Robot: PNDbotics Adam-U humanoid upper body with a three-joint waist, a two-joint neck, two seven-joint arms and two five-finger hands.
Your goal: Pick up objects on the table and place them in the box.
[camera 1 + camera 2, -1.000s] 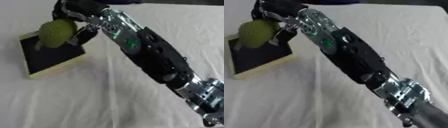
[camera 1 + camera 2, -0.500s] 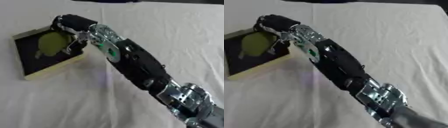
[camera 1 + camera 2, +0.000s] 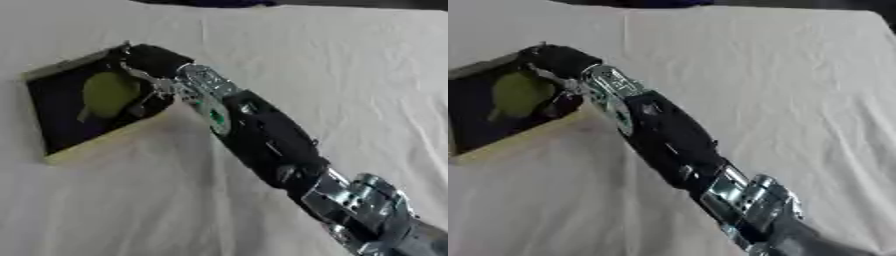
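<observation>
The right arm reaches from the lower right across the white tablecloth [image 3: 350, 75] to the box [image 3: 96, 145], a shallow open tray with a pale yellow rim and a black inside, lying askew at the table's left. The right hand [image 3: 150, 75] is over the box's near-right part, its dark palm above the rim and its fingers [image 3: 140, 102] curled down into the tray.

The green fruit [image 3: 109, 92], a rounded, pear-like thing, is inside the box, against the dark floor. It lies just left of the hand, on the finger side, with the fingers open beside its right flank. Whether it already rests on the floor or is a little above it cannot be told from either view. Its long axis seems to run from upper right to lower left, the narrow end towards the box's lower-left corner, though the shape is soft at that end.

The hand is open beside the fruit, not closed about it, so my judgement is that the placing is at its last stage: the fruit is within the walls and what remains is to draw the hand away. The coming move turns on the fruit lying left of the palm, so the fingers should stay open and the hand pull back to the right, clear of the near rim. No other loose object shows on the cloth, and the left hand is in neither view
</observation>
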